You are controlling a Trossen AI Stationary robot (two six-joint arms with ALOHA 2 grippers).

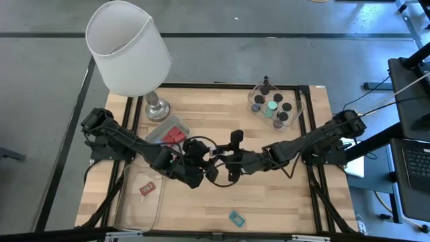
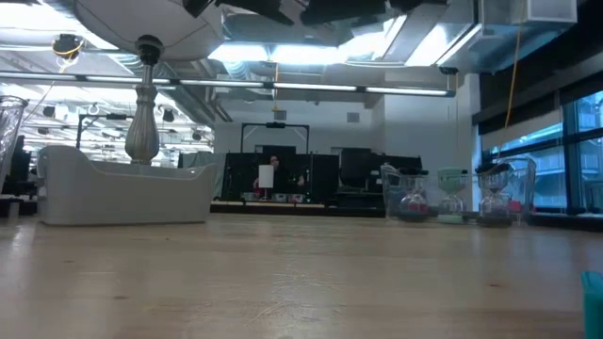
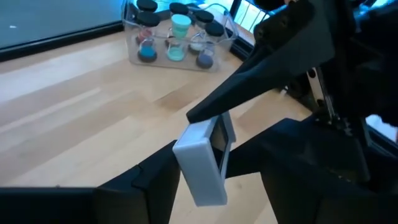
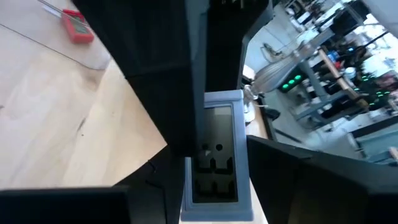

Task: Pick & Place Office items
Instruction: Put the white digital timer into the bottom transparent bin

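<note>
Done so far: on the left, red blocks [image 1: 176, 134] lie in a grey tray [image 1: 156, 136] near the lamp [image 1: 127, 47]. One red piece [image 1: 146, 189] lies in the larger clear tray [image 1: 131, 205] at the near-left corner.
In hand: above mid-tabletop [image 1: 282, 195] the two arms meet, and a white piece [image 3: 199, 168] is between them, not yet in any tray.
Left hand [image 3: 217, 186]: fingers part-spread either side of the white piece, with bare wood showing past one side. I judge it is not yet gripping.
Right hand [image 4: 214, 186]: pinched shut on the white piece and carrying it.
Left to do: a teal piece [image 1: 235, 217] lies loose at the near edge, so I judge the task well along but unfinished.
Far right: round caps [image 1: 272, 105] stand grouped in a clear bin [image 1: 300, 107].
Materials: smooth, boxy white plastic with a dark window; pale wood-grain tabletop; thin glossy see-through trays; matte dark caps with coloured tops.
</note>
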